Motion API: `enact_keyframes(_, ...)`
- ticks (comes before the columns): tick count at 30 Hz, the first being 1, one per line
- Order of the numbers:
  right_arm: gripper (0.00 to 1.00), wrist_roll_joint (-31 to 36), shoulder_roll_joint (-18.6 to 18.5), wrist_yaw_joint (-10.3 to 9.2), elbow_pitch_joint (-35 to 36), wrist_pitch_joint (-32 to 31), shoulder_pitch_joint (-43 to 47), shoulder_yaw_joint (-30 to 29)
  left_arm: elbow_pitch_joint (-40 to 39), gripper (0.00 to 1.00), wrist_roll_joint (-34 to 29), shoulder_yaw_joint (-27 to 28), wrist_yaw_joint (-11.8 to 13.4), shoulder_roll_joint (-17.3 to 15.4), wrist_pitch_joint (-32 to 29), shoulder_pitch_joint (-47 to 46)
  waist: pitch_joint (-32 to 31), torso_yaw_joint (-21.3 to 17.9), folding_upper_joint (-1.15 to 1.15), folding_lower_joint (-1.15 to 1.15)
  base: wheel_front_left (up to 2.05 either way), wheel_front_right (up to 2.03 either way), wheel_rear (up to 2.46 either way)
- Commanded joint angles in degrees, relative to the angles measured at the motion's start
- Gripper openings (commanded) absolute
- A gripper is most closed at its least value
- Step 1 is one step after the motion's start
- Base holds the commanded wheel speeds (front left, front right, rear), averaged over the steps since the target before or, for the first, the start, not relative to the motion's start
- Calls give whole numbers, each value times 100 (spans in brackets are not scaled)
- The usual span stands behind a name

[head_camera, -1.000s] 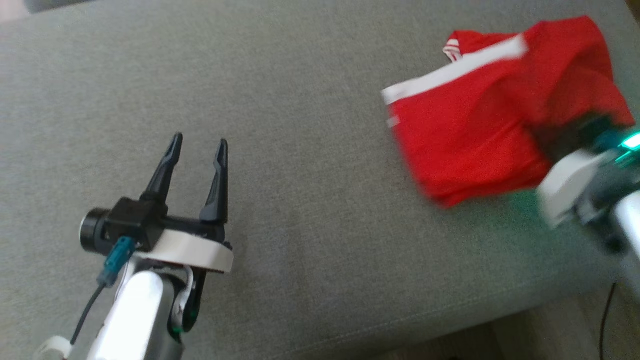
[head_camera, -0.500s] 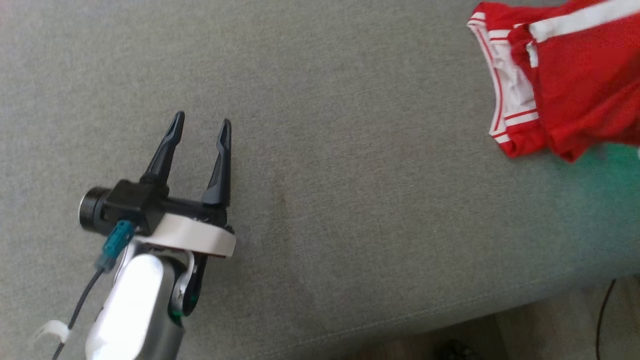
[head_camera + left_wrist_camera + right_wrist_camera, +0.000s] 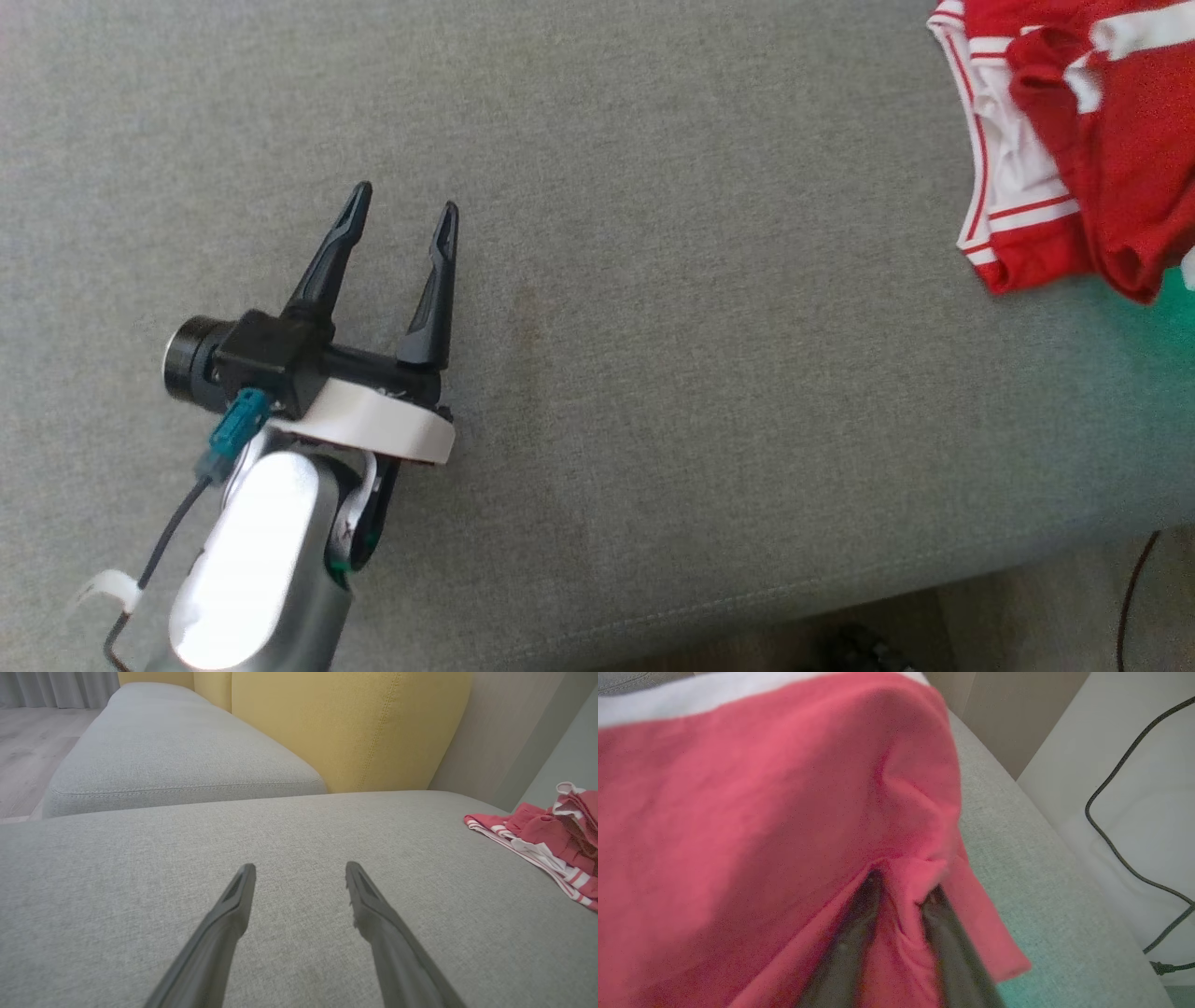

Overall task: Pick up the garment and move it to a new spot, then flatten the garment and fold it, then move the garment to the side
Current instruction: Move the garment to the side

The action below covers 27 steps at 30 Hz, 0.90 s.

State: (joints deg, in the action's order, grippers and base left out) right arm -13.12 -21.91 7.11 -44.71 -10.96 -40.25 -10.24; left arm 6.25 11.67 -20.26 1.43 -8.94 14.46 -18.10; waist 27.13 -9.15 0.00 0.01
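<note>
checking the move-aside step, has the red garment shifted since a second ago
Yes. Judged against the cushion's front seam, the red garment has gone toward the robot's right.

1. The garment is red with white trim: a broad white band and thin red-and-white stripes along one hem.
2. It is loosely bunched rather than flat, with several layers overlapping and the red cloth creased.
3. It lies on the grey cushion, at the upper right of the head view, partly cut off by the picture's edge.
4. From the left wrist view the garment is a low heap, its striped hem flat on the cushion and the rest rising in folds.
5. Close up, the garment drapes over the fingertips of the right gripper, with a fold hanging between them.
</note>
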Motion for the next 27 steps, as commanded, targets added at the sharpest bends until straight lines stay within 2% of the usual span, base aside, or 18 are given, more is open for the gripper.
enact_keyframes(1,100,111,-106,37,181,90,95,10,-129,100,-5,141,-2,-109,37,-85,-114,-21,0,-1,0,0,0)
enact_keyframes(6,100,447,-1,37,708,289,466,-132,-60,100,52,153,28,-84,44,65,-475,-75,0,-1,0,0,0)
enact_keyframes(10,100,485,240,37,1836,517,1040,-233,-11,100,78,179,103,-59,47,233,-793,-35,0,-1,0,0,0)
enact_keyframes(15,100,435,891,37,3550,647,1987,-294,-32,100,132,292,234,-56,50,490,-1157,114,0,-1,0,0,0)
enact_keyframes(19,100,460,1506,37,4518,726,2585,-113,-100,100,166,412,336,-93,52,659,-1365,322,0,-1,0,0,0)
enact_keyframes(23,100,534,1791,37,4939,904,2951,341,-184,100,189,530,417,-139,52,782,-1540,579,0,-1,0,0,0)
enact_keyframes(27,100,619,1880,37,5005,1073,3162,859,-242,100,218,632,487,-174,53,913,-1717,805,0,-1,0,0,0)
